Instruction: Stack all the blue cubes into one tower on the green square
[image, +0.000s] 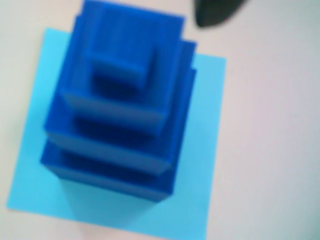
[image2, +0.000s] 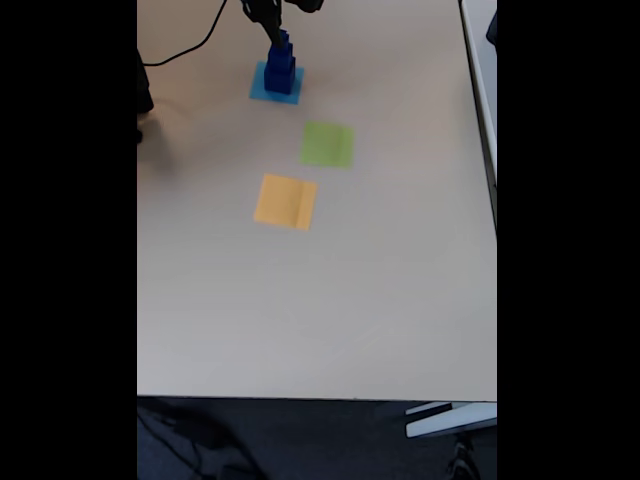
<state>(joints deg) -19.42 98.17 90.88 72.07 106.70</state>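
The blue cubes stand as one stepped tower (image: 120, 110), widest at the base and smallest on top, on a light-blue square (image: 200, 150). The fixed view shows the same tower (image2: 279, 68) at the far end of the table. The green square (image2: 327, 144) lies bare, a little nearer and to the right. My dark gripper (image2: 268, 28) hangs just above the tower's top. In the wrist view one dark fingertip (image: 215, 12) shows at the upper edge, apart from the cubes. The jaws stand part open.
An orange-yellow square (image2: 285, 201) lies nearer than the green one. A black cable (image2: 190, 45) runs along the far left of the beige table (image2: 320, 300). The table's right edge (image2: 482, 120) borders a white surface.
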